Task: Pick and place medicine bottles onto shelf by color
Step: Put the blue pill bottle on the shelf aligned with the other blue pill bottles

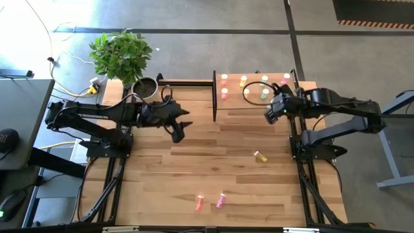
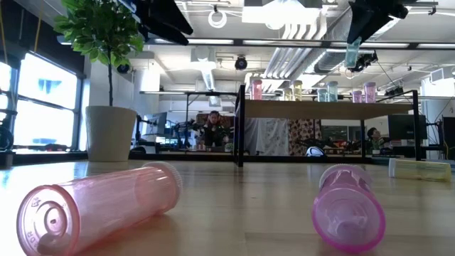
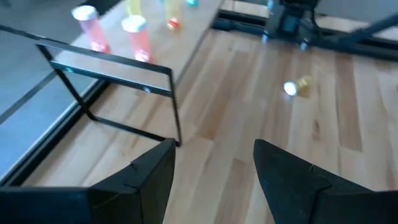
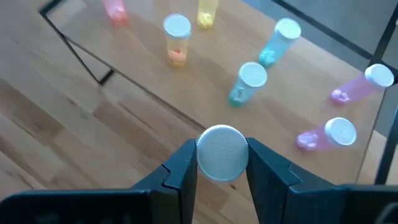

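my right gripper (image 4: 221, 163) hangs over the shelf (image 1: 255, 103) edge, clamped on a white-capped bottle (image 4: 222, 152); left gripper (image 3: 214, 171) spread empty above bare table (image 1: 213, 168).

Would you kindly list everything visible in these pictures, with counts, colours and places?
Bottles standing on the shelf: eight; two pink, two yellow, two pale green, two magenta; grouped by colour along the board.
Held bottle: one, white cap, pale green body in the low view; above the shelf.
Yellow bottle: one, lying on the table near the right arm's base.
Pink bottle: one, lying near the table's front edge.
Magenta bottle: one, lying beside the pink one.
Plant: one, green, in a grey pot at the table's back left.
Table: one, light wood.
Left gripper: open, empty, mid-table.
Right gripper: shut on the held bottle.
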Controlling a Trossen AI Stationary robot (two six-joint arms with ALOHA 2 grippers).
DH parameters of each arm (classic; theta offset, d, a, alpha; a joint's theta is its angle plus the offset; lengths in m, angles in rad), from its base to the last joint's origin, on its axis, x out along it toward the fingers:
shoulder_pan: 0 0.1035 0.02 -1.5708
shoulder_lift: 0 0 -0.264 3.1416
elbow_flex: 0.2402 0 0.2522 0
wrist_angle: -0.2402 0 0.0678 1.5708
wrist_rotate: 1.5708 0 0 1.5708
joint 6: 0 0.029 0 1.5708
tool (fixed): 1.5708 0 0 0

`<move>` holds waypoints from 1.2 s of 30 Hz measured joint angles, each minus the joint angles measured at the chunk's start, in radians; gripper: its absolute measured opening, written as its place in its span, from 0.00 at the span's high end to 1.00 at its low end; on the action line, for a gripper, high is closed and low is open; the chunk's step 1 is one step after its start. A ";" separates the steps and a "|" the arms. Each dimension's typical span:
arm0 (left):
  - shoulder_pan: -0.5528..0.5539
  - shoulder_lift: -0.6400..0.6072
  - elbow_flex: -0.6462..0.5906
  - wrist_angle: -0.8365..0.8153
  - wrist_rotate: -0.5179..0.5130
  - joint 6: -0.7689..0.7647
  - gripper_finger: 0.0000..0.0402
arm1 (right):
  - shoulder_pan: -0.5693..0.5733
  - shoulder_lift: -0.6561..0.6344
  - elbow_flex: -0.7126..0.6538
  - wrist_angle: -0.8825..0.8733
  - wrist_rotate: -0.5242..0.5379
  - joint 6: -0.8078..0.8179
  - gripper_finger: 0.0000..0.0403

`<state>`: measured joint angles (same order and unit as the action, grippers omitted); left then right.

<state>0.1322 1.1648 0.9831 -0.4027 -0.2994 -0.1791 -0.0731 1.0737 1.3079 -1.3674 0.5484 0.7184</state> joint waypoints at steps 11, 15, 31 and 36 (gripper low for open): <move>0.104 0.000 0.000 0.044 0.000 0.000 0.48 | -0.222 0.030 0.000 0.072 -0.123 -0.247 0.74; 0.132 0.000 0.000 0.065 0.000 0.000 0.48 | -0.254 0.079 0.000 0.093 -0.158 -0.328 0.74; 0.164 0.000 0.000 0.069 -0.003 0.000 0.48 | -0.276 0.206 0.000 0.080 -0.164 -0.294 0.74; 0.164 0.000 0.000 0.068 -0.003 0.000 0.48 | -0.276 0.205 0.000 0.070 -0.139 -0.209 0.74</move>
<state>0.2962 1.1648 0.9829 -0.3344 -0.3027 -0.1795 -0.3492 1.2785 1.3079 -1.2971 0.4096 0.5091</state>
